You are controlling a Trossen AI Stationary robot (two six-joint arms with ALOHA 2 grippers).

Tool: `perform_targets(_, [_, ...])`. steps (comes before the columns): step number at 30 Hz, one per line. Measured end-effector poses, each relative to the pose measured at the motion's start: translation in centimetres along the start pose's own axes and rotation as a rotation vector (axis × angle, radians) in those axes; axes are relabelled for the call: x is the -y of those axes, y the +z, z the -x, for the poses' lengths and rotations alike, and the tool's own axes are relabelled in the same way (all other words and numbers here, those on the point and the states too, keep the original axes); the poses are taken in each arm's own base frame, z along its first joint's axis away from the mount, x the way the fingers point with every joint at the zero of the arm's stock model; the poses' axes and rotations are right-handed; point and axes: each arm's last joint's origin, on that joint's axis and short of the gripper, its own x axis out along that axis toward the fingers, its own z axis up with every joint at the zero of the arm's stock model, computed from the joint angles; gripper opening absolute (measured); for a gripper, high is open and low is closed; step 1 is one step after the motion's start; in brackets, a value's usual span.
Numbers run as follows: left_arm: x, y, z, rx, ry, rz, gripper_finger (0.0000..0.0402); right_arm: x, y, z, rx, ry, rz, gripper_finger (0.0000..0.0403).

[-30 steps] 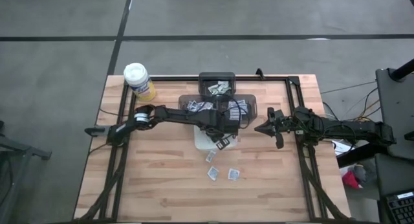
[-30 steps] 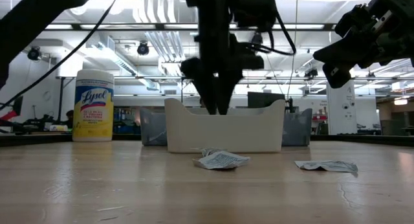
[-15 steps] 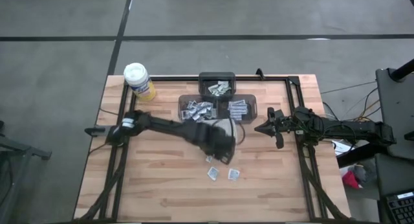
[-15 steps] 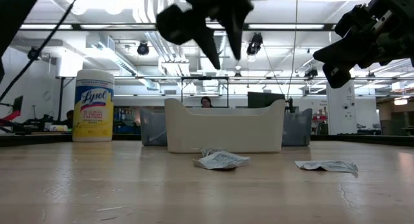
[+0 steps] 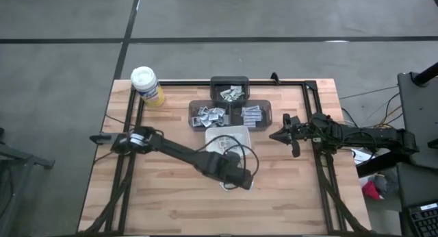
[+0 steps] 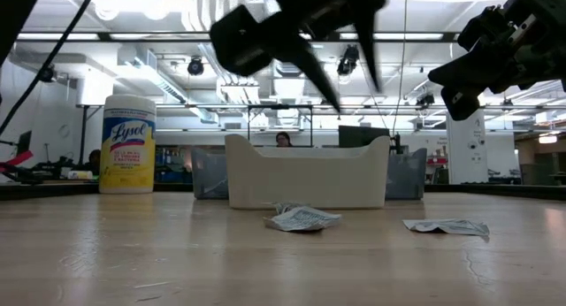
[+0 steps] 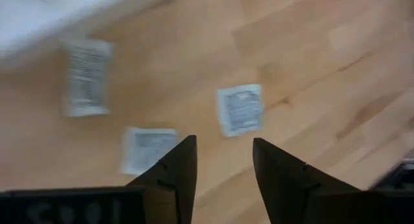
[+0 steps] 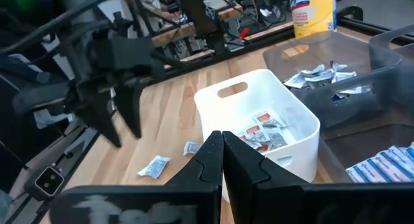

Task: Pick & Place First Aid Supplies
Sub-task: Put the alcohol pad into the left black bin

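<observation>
Three loose first aid packets lie flat on the wood in the left wrist view: packet [image 7: 240, 109], packet [image 7: 147, 149] and packet [image 7: 86, 76]. Two of them show in the low view, one [image 6: 301, 219] and another [image 6: 447, 226], in front of the white dish [image 6: 308, 173]. More packets [image 8: 262, 130] with reddish print lie inside the dish [image 5: 229, 138]. My left gripper [image 5: 241, 182] [image 7: 223, 143] hovers open above the loose packets, well clear of the table [image 6: 354, 85]. My right gripper [image 5: 272, 136] [image 8: 223, 136] waits shut in the air to the dish's right.
A yellow canister [image 5: 147, 85] [image 6: 128, 145] stands at the far left corner. Three dark clear bins [image 5: 229, 92] [image 5: 212, 114] [image 5: 254, 114] with sorted packets sit beyond the dish. A black metal frame [image 5: 311, 93] borders the table. Bare wood [image 5: 157, 196] lies near left.
My left gripper has risen out of the white dish and swung toward the table's near edge, ending above the loose packets. The packets on the table have stayed where they were.
</observation>
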Motion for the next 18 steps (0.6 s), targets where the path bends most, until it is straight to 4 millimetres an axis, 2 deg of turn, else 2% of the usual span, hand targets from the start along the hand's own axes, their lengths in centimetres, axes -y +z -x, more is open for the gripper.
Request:
perform_targets(6, [0.2, -1.5, -1.9, -0.020, -0.080, 0.060, 0.0142, 0.0, 0.0, 0.0, -0.001, 0.002, 0.000, 0.0008])
perform_targets(18, [-1.6, -4.3, -3.8, -0.050, -0.014, 0.127, 0.0141, 0.0, -0.1, 0.0, -0.006, 0.000, -0.002, 0.0008])
